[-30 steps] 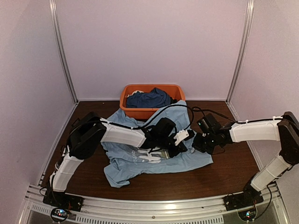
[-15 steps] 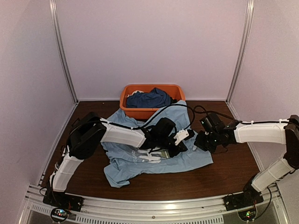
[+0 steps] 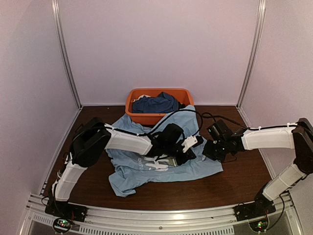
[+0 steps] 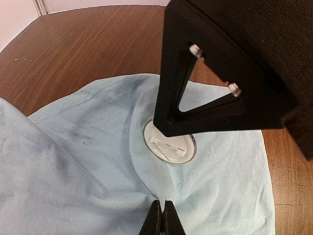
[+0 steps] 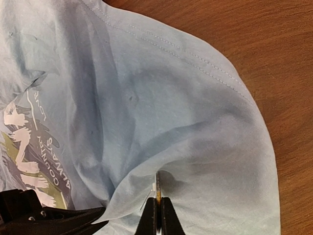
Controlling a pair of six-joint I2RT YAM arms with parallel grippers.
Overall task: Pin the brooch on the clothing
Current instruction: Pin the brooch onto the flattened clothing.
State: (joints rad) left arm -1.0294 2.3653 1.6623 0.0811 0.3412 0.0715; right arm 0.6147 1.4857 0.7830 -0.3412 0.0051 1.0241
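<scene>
Okay, your right jaws are clenched on the brooch [image 4: 171, 149], its thin edge caught between the tips and its pale round disc held upright over the light blue T-shirt [image 5: 171, 98]. Facing them, just short of the brooch, your left jaws are clamped tight on a pinch of the same cloth. Brown counter [image 5: 264, 44] shows beyond the hem.

Pale lilac walls [image 3: 156, 49] enclose a wooden table [image 3: 244, 182].

The brooch [image 4: 168, 147] is held over the clothing [image 3: 132, 181], spread on the table [image 3: 234, 186] before the basket [image 3: 146, 118].
</scene>
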